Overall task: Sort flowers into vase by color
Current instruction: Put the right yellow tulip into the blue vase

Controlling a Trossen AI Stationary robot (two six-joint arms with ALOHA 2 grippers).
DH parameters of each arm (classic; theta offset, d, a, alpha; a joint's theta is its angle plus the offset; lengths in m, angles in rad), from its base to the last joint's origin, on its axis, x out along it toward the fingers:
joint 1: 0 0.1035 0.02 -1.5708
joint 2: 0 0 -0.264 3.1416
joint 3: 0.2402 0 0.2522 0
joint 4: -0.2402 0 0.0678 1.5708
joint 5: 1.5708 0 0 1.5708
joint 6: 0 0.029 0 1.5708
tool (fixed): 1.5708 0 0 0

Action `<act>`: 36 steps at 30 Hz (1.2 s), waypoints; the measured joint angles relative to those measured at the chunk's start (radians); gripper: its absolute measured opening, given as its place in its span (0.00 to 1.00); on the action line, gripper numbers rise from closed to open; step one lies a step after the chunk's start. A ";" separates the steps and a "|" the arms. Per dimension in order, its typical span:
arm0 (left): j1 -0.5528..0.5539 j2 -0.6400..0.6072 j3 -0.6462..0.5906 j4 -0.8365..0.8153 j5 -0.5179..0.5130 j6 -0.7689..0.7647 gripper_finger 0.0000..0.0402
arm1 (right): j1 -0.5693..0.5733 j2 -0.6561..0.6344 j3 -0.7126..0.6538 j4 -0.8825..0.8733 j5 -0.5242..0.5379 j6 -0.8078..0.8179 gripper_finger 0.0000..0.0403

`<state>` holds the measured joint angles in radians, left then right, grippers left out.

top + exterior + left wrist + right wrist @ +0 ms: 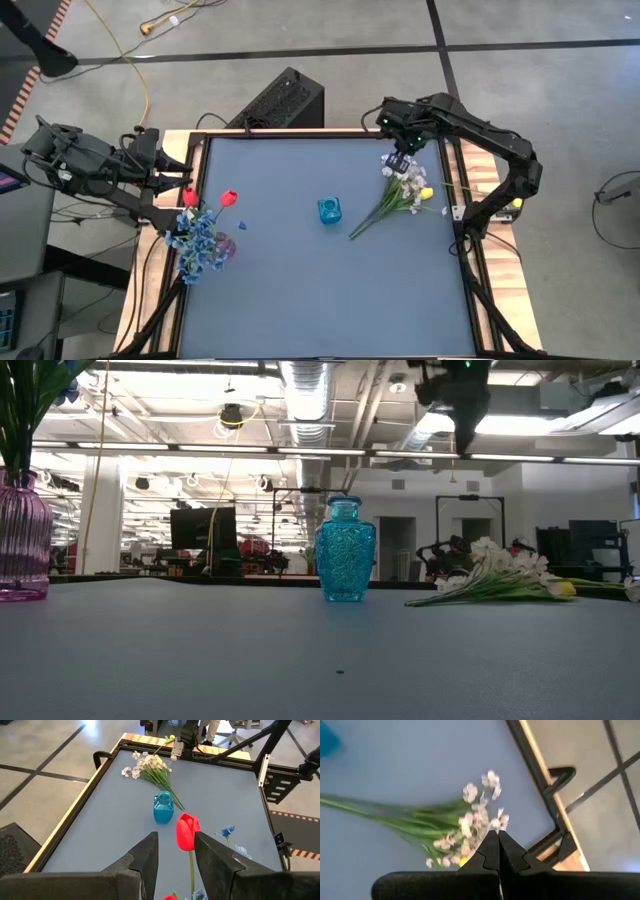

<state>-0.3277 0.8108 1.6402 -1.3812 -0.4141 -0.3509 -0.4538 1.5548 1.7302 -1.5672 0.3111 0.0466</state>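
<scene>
Red tulip (pixel 188 832) sits beyond the left end effector (pixel 175 852) fingers, which are partly open; right end effector (pixel 494 851), pinched together, hovers over the white flowers (pixel 470 827).

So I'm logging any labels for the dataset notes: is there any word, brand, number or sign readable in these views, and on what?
None can be read.
blue vase: raised pattern only, no lettering.
pink vase: ribbed glass, no label.
table: plain surface, no markings.
Room behind the table in the low view: dark screens and equipment, too far off to show any text.
</scene>
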 joint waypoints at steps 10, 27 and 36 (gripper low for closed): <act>0.000 0.000 0.000 -0.022 0.040 -0.025 0.28 | -0.224 -0.097 -0.401 0.003 -0.028 -0.070 0.24; 0.000 0.000 0.000 -0.016 -0.014 -0.081 0.28 | -0.245 0.150 -0.677 0.127 0.046 -0.235 0.72; 0.000 0.000 0.000 -0.016 -0.014 -0.148 0.28 | -0.312 0.309 -0.677 0.182 0.063 -0.266 0.74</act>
<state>-0.3276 0.8108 1.6402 -1.3972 -0.4283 -0.4985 -0.7657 1.8642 1.0534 -1.3851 0.3744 -0.2191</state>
